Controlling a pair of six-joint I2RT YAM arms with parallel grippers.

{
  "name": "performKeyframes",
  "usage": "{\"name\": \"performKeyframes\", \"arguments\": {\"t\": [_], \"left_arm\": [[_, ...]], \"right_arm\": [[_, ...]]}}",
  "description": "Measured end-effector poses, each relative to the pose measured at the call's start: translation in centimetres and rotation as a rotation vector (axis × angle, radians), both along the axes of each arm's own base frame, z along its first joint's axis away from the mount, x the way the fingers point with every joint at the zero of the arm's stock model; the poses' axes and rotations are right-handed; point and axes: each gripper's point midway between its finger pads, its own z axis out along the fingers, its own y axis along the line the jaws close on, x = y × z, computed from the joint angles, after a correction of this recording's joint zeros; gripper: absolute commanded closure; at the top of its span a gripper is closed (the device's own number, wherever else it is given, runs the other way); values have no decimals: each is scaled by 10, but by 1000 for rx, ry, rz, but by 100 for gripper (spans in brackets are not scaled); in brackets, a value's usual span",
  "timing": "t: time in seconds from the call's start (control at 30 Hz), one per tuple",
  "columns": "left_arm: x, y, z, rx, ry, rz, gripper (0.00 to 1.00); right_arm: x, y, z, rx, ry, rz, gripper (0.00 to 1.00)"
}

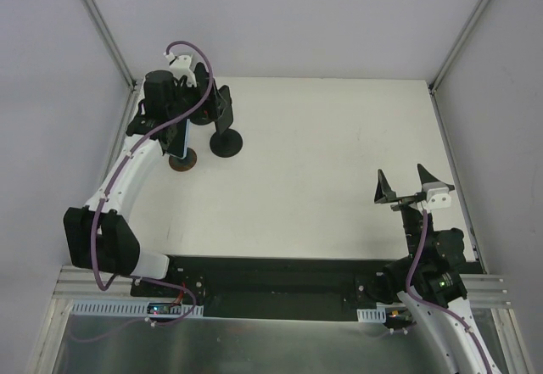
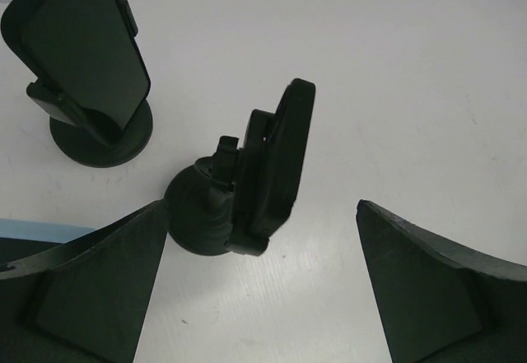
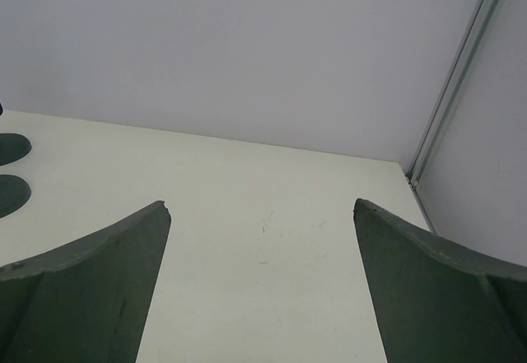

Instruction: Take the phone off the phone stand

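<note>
The left claw (image 2: pixel 262 208) is spread wide and holds nothing. A black stand (image 2: pixel 247 190) sits between its fingers (image 2: pixel 90 281). The phone (image 2: pixel 82 46) leans on its phone stand (image 2: pixel 103 137) nearby. The right claw (image 3: pixel 262 207) is spread wide too, above the table (image 3: pixel 272 182).

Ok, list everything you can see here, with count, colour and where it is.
table: one, white, inside grey walls.
phone: one, dark, far left of the table, leaning in its stand.
phone stand: one, black, round base, under that phone.
second stand: one, black, beside the first, cradle seen edge-on.
light blue slab: one, beneath the left arm, above a brownish round base; cannot tell what it is.
left gripper: one, black, open, facing the second stand.
right gripper: one, black, open, near right, over bare table.
</note>
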Motion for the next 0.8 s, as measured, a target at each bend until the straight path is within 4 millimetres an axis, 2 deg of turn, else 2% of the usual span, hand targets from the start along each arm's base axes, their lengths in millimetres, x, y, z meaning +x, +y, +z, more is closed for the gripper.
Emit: {"name": "performKeyframes", "arguments": {"t": [0.07,0.2,0.3,0.4,0.43,0.53,0.57,0.63,0.67,0.8], "left_arm": [[9,-2,-6,31,9,9,9],[24,3,-20,75,35,39,23],[30,0,-31,94,55,30,29],[32,-9,-37,107,64,5,45],[32,-10,-38,107,67,3,54],[32,-15,-41,114,70,-16,66],[31,-17,-41,114,70,-22,74],[30,-22,-40,114,66,-40,81],[30,-23,-39,120,60,-46,89],[27,-28,-36,141,47,-58,100]], "right_arm": [[0,0,0,0,0,-3,4],[0,-1,0,-3,0,-9,4],[0,-2,0,-5,0,-11,4],[0,-1,0,-6,0,-9,4],[0,-1,0,-7,0,-9,4],[0,-1,0,-7,0,-9,4],[0,-1,0,-6,0,-8,4],[0,-1,0,-7,0,-8,4],[0,-1,0,-7,0,-8,4],[0,-1,0,-7,0,-7,4]]}}
